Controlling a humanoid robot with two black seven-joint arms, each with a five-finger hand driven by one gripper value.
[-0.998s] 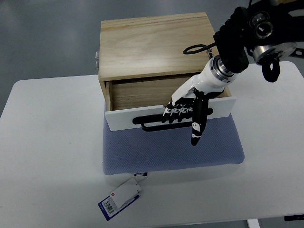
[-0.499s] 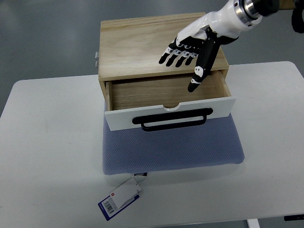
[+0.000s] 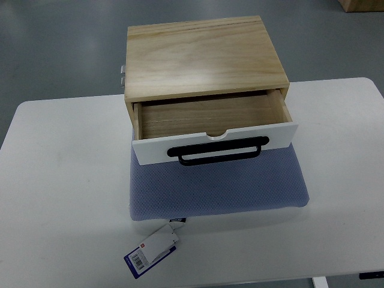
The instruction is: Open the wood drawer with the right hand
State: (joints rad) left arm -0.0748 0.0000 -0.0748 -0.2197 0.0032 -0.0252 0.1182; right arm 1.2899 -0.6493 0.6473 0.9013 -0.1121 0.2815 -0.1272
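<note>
White table (image 3: 66, 180), open wood drawer (image 3: 213, 123).

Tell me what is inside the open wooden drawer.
The pulled-out wooden drawer with the white front shows only its bare wood floor. Its rear part, under the wooden box top, is hidden.

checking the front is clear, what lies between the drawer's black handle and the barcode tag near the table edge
In the top view, the blue mat fills the stretch between the handle and the tag, then a thin strip of bare white table.
</note>
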